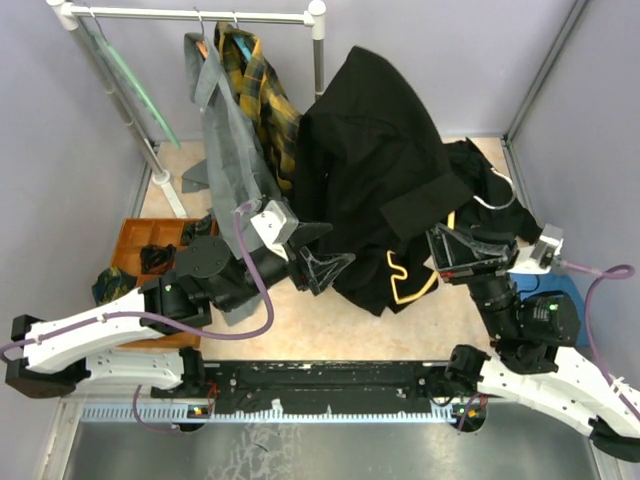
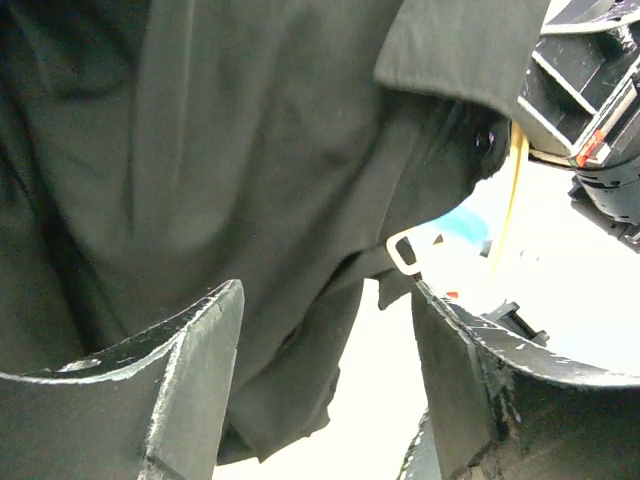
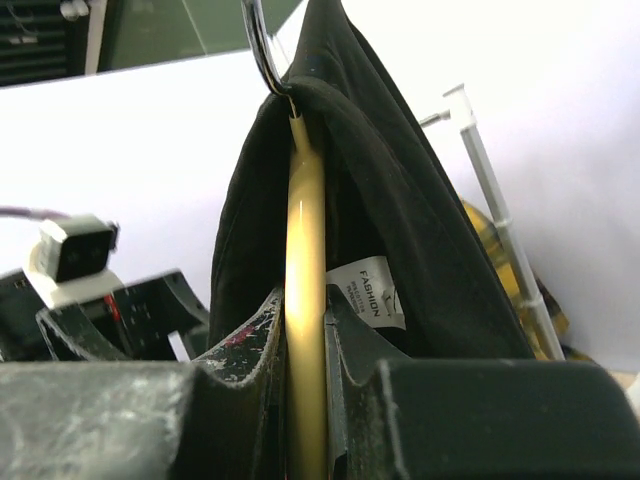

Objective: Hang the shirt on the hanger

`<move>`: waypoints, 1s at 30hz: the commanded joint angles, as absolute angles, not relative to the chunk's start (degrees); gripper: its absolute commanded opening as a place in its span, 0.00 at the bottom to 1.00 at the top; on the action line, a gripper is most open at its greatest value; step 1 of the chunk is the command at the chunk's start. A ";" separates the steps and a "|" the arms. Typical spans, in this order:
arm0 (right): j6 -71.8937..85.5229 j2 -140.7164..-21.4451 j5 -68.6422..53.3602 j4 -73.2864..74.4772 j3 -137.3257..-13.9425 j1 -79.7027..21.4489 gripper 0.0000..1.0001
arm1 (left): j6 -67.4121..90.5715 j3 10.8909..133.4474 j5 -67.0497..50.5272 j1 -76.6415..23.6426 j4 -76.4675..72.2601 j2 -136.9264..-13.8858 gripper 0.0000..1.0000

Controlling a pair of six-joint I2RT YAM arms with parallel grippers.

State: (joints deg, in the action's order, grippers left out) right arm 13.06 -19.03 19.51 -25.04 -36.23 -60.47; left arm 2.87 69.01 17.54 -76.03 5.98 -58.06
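Observation:
The black shirt [image 1: 370, 150] hangs in a tall drape over the yellow hanger [image 1: 400, 275], whose bar peeks out below the hem. My right gripper [image 1: 455, 250] is shut on the hanger bar [image 3: 305, 300]. In the right wrist view the silver hook [image 3: 262, 50] rises at the top, and the shirt [image 3: 400, 200] and its white label [image 3: 368, 292] lie around the bar. My left gripper [image 1: 325, 265] stands open at the shirt's lower left edge. A loose fold of the shirt [image 2: 290, 370] hangs just beyond its fingertips [image 2: 190, 370] without being pinched.
A white clothes rail [image 1: 200, 14] at the back carries a yellow-and-black plaid shirt [image 1: 262, 90], a grey garment [image 1: 225, 130] and a pale green hanger [image 1: 135, 85]. An orange tray [image 1: 150, 245] sits at the left. Part of the black shirt hangs behind my right gripper.

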 commanded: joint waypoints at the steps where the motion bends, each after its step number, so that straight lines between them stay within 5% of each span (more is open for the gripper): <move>1: 10.55 -20.01 21.03 -35.94 -43.93 -60.05 0.00 | 10.30 66.15 15.14 -76.20 -3.96 -58.66 0.71; 11: 10.22 -20.53 20.78 -30.89 -49.71 -60.05 0.00 | 21.24 51.81 14.88 -76.20 -27.14 -60.86 0.53; 18: 4.04 -27.34 15.65 -8.11 -64.52 -60.03 0.00 | 24.27 49.86 4.80 -76.20 -37.72 -69.05 0.38; 30: -0.97 -33.48 11.85 4.99 -74.73 -60.07 0.00 | 26.02 47.19 3.80 -76.20 -49.17 -74.25 0.52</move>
